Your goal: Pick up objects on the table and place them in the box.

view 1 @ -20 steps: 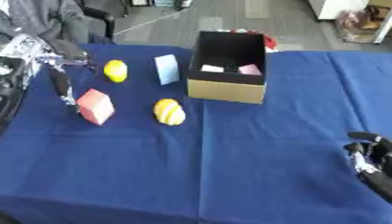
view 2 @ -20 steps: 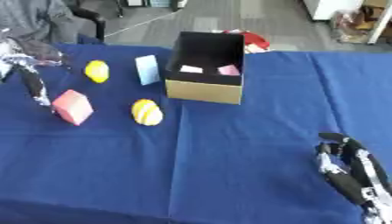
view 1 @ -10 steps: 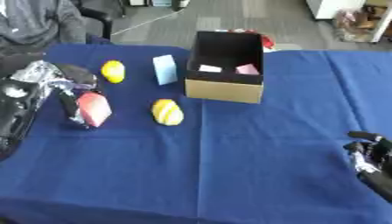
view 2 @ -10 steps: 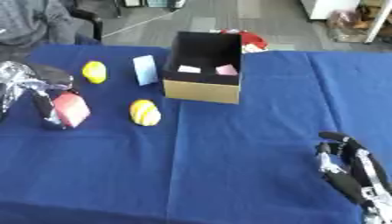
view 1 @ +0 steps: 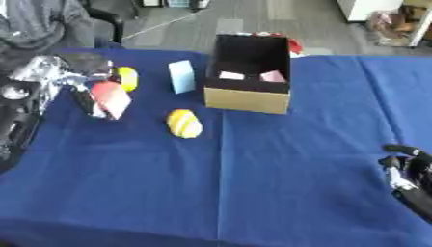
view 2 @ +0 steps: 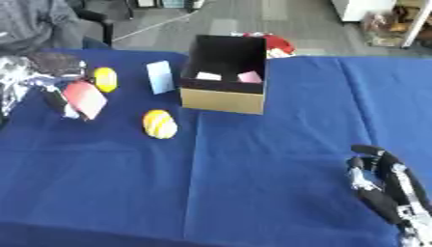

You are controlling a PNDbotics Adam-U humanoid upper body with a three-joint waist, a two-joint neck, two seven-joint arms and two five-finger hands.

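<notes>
Now closed in from its earlier standoff, left robot hand (view 1: 72,84) fingers curled around pink block (view 1: 111,98), right robot hand (view 2: 384,181) relaxed open

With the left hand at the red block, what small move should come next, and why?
Probably lift. The left hand appears curled around the red block, which sits tilted beside the yellow ball. Raising it straight up clears the ball before carrying it right to the open box.

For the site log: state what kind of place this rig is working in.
Probably an office or lab set up for robot trials: grey carpet floor beyond the blue-clothed table, a cardboard box with toy-like objects, such as a yellow striped egg, laid out.
</notes>
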